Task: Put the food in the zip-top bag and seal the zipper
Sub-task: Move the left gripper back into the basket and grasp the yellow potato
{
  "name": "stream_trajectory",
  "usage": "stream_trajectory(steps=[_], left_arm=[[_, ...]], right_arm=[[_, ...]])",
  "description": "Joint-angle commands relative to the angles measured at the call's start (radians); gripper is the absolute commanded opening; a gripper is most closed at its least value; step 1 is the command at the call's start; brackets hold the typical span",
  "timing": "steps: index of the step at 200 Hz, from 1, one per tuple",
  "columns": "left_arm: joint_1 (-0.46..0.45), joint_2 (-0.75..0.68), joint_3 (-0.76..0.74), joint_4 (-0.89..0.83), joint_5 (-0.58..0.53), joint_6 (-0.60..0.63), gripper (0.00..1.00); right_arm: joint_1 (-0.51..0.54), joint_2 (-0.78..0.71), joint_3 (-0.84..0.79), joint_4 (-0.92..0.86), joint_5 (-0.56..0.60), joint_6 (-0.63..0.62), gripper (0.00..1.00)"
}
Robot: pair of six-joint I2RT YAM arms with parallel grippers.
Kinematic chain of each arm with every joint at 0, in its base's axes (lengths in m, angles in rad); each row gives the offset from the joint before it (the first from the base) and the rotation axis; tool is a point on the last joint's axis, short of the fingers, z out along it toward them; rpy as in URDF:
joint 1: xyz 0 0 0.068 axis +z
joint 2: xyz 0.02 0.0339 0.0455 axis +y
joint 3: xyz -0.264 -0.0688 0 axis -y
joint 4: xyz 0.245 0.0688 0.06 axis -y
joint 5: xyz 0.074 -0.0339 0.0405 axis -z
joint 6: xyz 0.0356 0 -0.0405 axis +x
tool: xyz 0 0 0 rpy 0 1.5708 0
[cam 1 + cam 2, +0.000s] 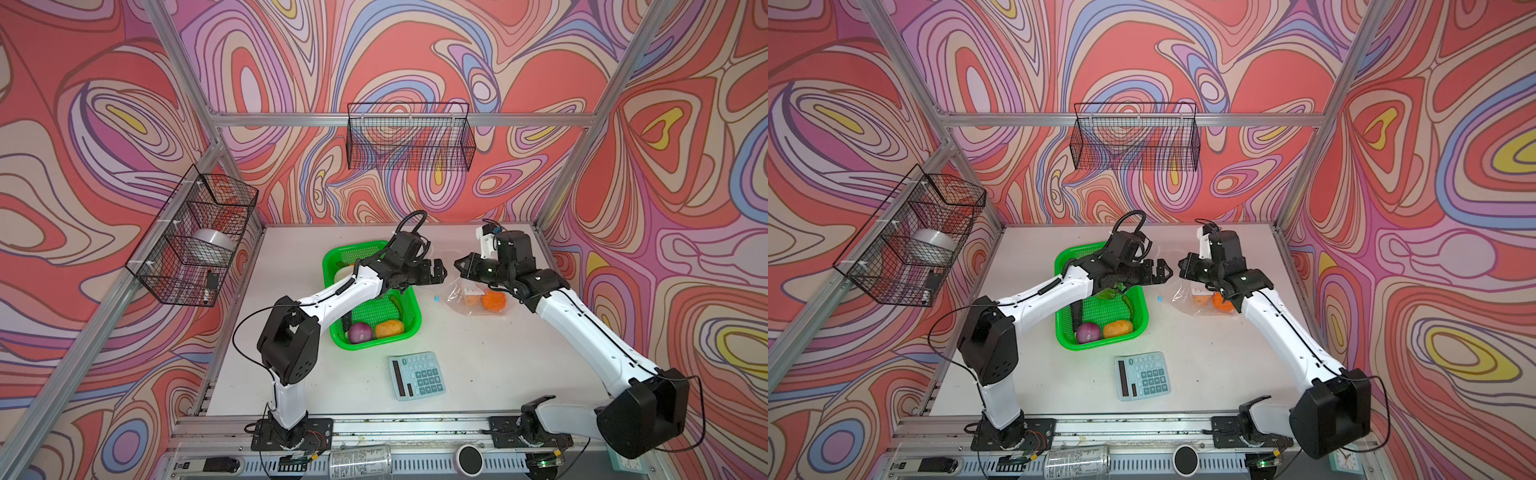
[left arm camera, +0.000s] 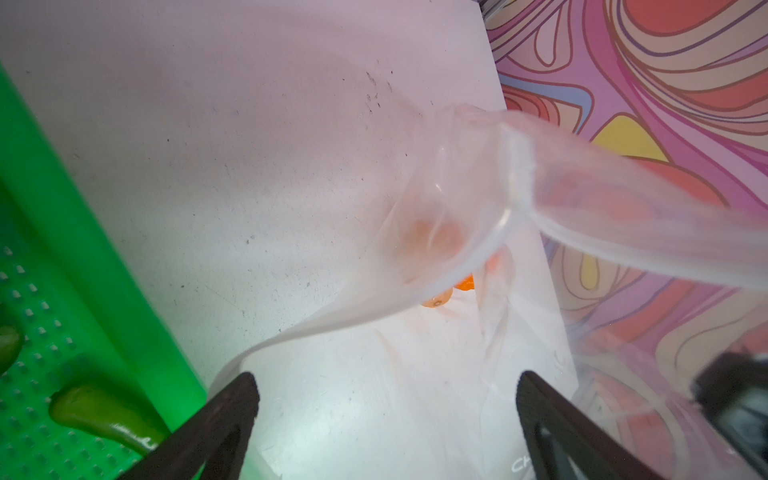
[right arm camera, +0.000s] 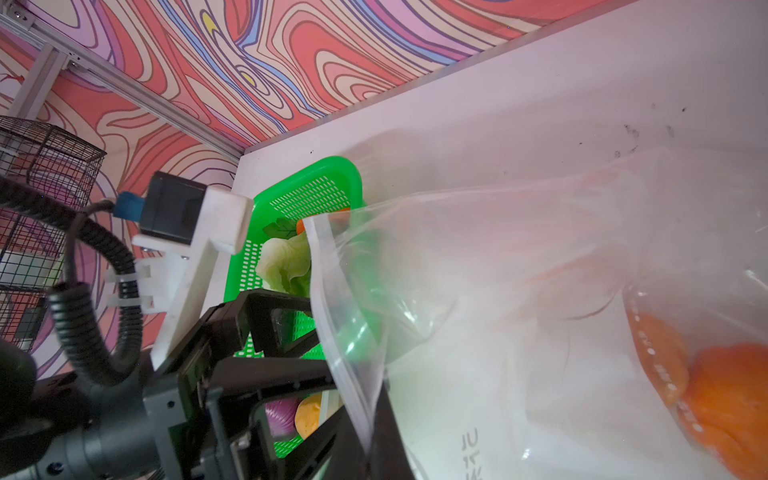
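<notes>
The clear zip-top bag (image 1: 463,305) lies right of the green basket (image 1: 411,328), and its mouth is lifted. My right gripper (image 3: 374,390) is shut on the zipper strip (image 3: 328,291) and holds that edge up. My left gripper (image 2: 386,395) stands open over the bag's mouth with nothing between its fingers; in both top views it faces the right gripper (image 1: 1183,266). An orange pumpkin (image 1: 494,300) and a tan piece (image 1: 471,300) lie inside the bag. The blue slider (image 1: 436,298) rests on the table. A purple onion (image 1: 360,332), potato (image 1: 389,328), green pepper (image 2: 104,415) and cabbage (image 3: 286,266) sit in the basket.
A pale blue calculator (image 1: 417,376) lies near the front, below the basket. Black wire baskets hang on the back wall (image 1: 409,137) and the left wall (image 1: 195,237). A drink can (image 1: 360,461) lies on the front rail.
</notes>
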Motion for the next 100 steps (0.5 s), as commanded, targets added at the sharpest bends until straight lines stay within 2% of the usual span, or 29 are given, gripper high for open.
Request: stream_trajectory(steps=[1, 72, 100], left_arm=[[-0.002, -0.099, -0.002, -0.053, -0.031, 0.039, 1.0], [0.034, -0.346, -0.118, -0.245, -0.193, 0.236, 1.0], [0.064, -0.392, -0.169, -0.325, -0.19, 0.367, 0.99]], right_arm=[[-0.001, -0.022, -0.009, 0.002, 0.008, -0.004, 0.0], [-0.001, -0.022, -0.016, 0.009, 0.014, 0.001, 0.0], [-0.001, -0.018, -0.016, 0.009, 0.016, 0.008, 0.0]])
